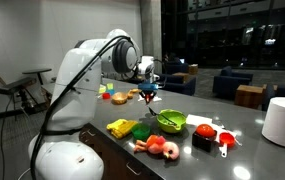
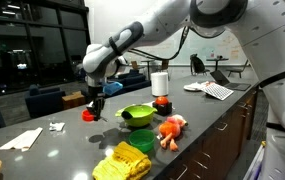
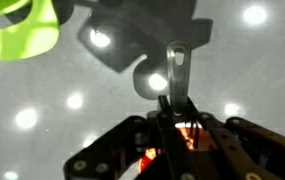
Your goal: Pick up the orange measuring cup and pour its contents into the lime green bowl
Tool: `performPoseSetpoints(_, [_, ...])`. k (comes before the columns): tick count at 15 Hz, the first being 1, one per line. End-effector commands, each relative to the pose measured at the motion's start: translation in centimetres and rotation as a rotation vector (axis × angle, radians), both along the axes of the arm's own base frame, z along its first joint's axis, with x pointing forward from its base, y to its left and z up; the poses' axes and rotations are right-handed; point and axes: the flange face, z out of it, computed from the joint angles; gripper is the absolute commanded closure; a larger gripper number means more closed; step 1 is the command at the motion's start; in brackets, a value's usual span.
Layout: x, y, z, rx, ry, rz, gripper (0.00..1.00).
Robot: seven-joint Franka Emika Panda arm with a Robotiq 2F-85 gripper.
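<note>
Fingers (image 2: 93,102) clenched on the orange measuring cup (image 2: 88,115), held above the bench (image 2: 62,150) beside the lime green bowl (image 2: 137,115), not over it. Risk: tipping here would likely spill the contents short of the rim. Cup: tiny, orange-red plastic, glossy.

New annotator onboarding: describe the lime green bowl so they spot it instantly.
On the long dark counter, find the cluster of objects by the robot arm. The lime green bowl sits beside and below the gripper, which holds the orange measuring cup. It is a round, shallow dish; the yellow-green item nearby is lumpy and blocky.
</note>
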Motion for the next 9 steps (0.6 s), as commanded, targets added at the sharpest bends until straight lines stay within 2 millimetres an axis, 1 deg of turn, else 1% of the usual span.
performPoseSetpoints(1, [-1.6, -3.3, 5.4, 0.043, 0.024, -0.162, 0.96])
performPoseSetpoints(3, [-2.1, -5.6, 7.7, 0.081, 0.042, -0.250, 0.96])
performPoseSetpoints(5, [-2.8, -7.7, 9.5, 0.119, 0.068, -0.321, 0.96])
performPoseSetpoints(7, [-3.5, -9.9, 10.4, 0.153, 0.090, -0.385, 0.96])
performPoseSetpoints(9, [-4.4, -11.9, 10.5, 0.195, 0.114, -0.437, 0.96])
